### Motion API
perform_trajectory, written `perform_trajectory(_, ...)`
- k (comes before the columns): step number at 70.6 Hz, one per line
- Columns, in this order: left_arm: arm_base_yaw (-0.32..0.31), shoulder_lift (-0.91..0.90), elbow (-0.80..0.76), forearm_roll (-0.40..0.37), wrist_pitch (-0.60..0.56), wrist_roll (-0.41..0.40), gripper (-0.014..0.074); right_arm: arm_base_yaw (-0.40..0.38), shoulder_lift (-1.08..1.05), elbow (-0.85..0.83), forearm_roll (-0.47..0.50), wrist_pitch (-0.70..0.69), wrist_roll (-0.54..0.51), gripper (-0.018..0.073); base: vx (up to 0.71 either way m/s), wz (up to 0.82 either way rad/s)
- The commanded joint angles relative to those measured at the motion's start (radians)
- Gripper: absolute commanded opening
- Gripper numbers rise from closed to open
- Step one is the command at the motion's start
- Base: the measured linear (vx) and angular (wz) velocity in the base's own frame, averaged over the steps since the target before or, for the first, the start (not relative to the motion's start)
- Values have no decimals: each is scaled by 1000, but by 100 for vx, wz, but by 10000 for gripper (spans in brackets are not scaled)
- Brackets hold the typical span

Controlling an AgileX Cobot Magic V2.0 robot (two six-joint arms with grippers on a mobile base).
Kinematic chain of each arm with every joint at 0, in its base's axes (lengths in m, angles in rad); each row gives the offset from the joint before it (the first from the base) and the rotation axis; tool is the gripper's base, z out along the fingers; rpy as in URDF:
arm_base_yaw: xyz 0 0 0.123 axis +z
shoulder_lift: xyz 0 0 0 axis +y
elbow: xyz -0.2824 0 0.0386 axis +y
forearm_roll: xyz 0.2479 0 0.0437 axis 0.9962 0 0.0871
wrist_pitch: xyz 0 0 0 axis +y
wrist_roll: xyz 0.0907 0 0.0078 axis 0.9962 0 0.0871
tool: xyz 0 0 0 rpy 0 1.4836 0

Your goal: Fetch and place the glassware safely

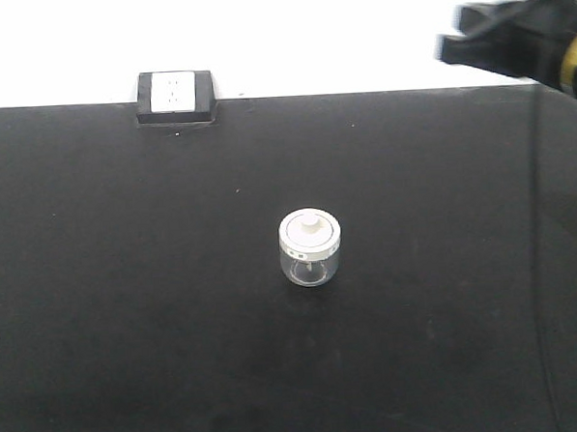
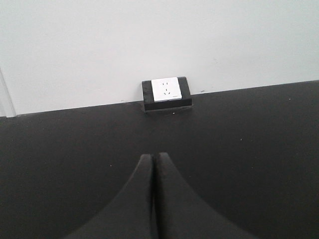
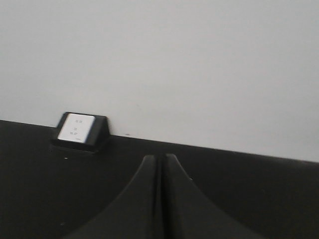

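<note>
The glassware (image 1: 311,249), a small squat clear jar with a cream-white knobbed lid, stands upright near the middle of the black table (image 1: 129,311) in the front view. Neither wrist view shows it. My left gripper (image 2: 152,156) is shut, its two black fingers pressed together with nothing between them, above bare black table. My right gripper (image 3: 160,157) is likewise shut and empty, aimed at the back wall. Part of a dark arm (image 1: 521,34) is blurred at the front view's top right, well away from the jar.
A black-framed white power socket (image 1: 175,96) sits at the table's back edge against the white wall; it also appears as the socket (image 2: 167,92) in the left wrist view and the socket (image 3: 77,130) in the right wrist view. A dark cable (image 1: 538,261) hangs at right.
</note>
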State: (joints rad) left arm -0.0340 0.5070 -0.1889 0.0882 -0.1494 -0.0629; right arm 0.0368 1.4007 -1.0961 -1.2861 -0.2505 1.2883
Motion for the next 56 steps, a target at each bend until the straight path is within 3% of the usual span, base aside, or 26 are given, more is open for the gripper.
perform_trajectory(1,-5,5,-27,-3,-71,-8,-7,-79,-97,47,0,-36,11,-2,0,0)
perform_trajectory(14,-5,5,-27,-3,-71,-8,-7,-173,-248,182,-25,11,10,-2,0,0)
perform_trajectory(21,-5,5,-27,-3,-71,-8,-7,-171,-309,243,-55,64,10,-2,0,0)
perform_trajectory(56,-5,5,-27,-3,-71,-8,-7,-171,-651,562,-69,46,37,-2,0,0)
